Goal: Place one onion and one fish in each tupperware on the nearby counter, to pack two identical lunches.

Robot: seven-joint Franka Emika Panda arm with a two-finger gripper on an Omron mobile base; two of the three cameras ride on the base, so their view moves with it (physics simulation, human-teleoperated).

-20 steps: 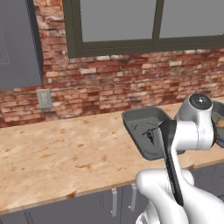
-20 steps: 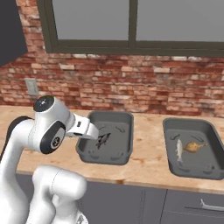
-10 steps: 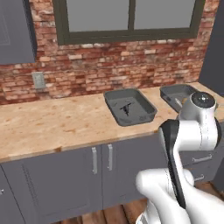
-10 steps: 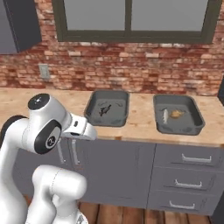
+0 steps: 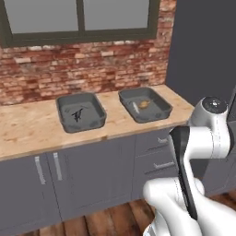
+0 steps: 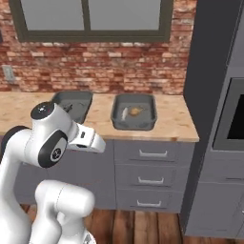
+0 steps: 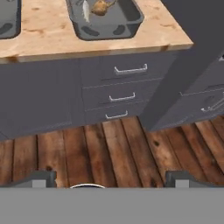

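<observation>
Hanging wide-open gripper (image 7: 109,183), counter (image 7: 43,35) edge beyond

White glossy arm (image 5: 203,138), dark joints (round caps), bulbous segs

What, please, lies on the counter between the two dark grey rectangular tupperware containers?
Nothing: between the left grey tupperware and the right grey tupperware there is only a bare strip of the tan wood-grain counter, seen in the left base view.

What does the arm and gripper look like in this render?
Glossy white rounded arm with dark grey joint bands and round end caps, on a bulbous white base. Two small dark grey gripper fingertips. No cables visible.
</observation>
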